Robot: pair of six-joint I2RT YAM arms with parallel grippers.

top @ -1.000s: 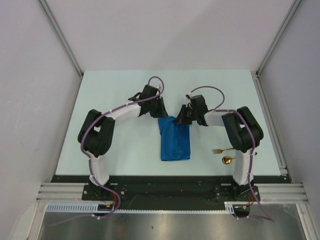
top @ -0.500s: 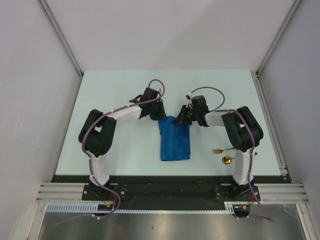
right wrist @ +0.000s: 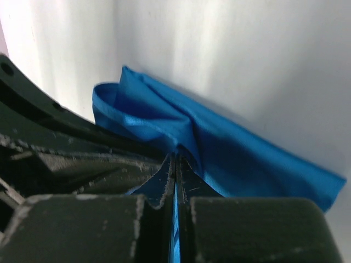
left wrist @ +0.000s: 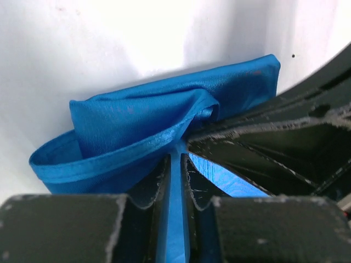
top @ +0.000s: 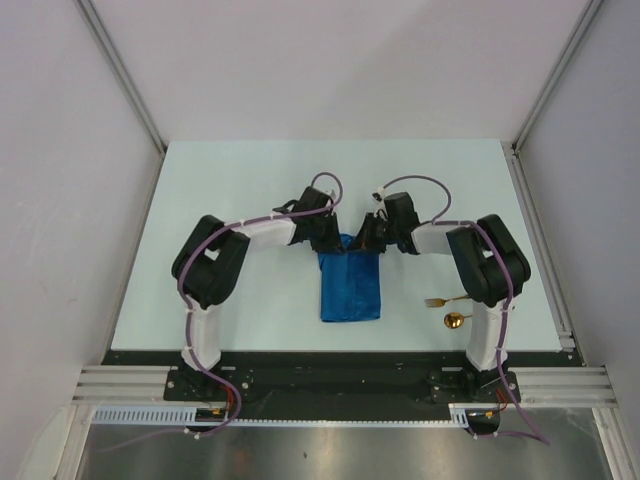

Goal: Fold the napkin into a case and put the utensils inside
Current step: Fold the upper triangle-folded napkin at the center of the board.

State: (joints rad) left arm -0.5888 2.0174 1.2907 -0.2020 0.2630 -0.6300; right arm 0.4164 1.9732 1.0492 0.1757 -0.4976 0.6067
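Napkin: the blue napkin [top: 351,290] lies in the middle of the counter [top: 240,180] as a narrow oblong that is already folded. Its long side runs from the arms toward the far edge, and only its far end is lifted.
Far end: in both wrist views the cloth there bunches into a loose loop, and the layers are not flat.
Left fingers: the left fingers [left wrist: 156,183] are clenched near the middle of the far end, with a strip of blue hem pinched between them.
Right fingers: the right fingers [right wrist: 167,175] are clenched near the middle of the far end, beside the left fingers. Almost no gap shows, only a thin blue line of cloth.
Step in hand: I judge it to be a fold of the far end back over the oblong, to form the case.
How to do it well: hold both hands at the same height and move them together. Stretch the edge lightly between them so that the loop flattens. Lay the edge square to the long sides, and release only when the cloth rests on the lower layers.
Risk: the two wrists are very near each other and may touch. If one side leads, the fold comes out oblique, and a hard pull may drag the layers below.
Utensils: the fork [top: 440,300] and the spoon [top: 456,320] lie just beside each other by the right arm, well apart from the napkin and not yet inside.
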